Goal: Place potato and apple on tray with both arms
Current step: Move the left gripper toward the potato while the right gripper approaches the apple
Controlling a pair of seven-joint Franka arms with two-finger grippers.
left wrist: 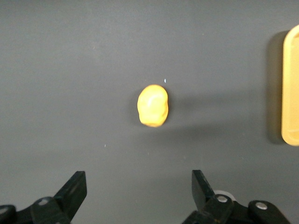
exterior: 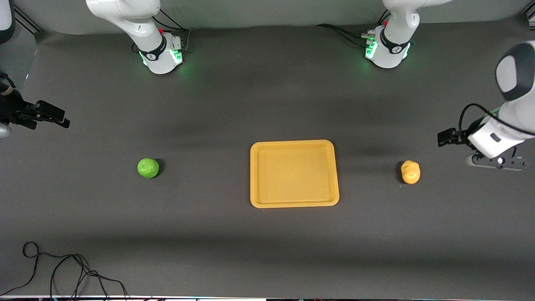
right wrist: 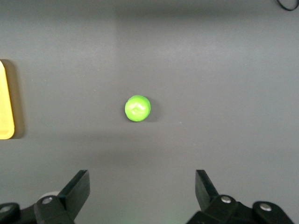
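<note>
The yellow-orange tray (exterior: pixel 252 175) lies flat mid-table with nothing on it. A green apple (exterior: pixel 148 167) rests on the mat toward the right arm's end, and the lumpy potato (exterior: pixel 410 172) rests toward the left arm's end. My left gripper (exterior: pixel 444 137) hovers by the table's edge near the potato. In its wrist view it is open (left wrist: pixel 139 179), with the potato (left wrist: pixel 153 106) ahead and the tray's rim (left wrist: pixel 292 93) at the side. My right gripper (exterior: pixel 62 119) hovers over its own end of the table, open (right wrist: pixel 142 179), with the apple (right wrist: pixel 137 108) ahead and a tray corner (right wrist: pixel 4 102) in sight.
Both arm bases (exterior: pixel 161 54) (exterior: pixel 386 48) stand along the table edge farthest from the front camera. A loose black cable (exterior: pixel 62 271) lies at the nearest edge toward the right arm's end. Dark mat surrounds the tray and both fruits.
</note>
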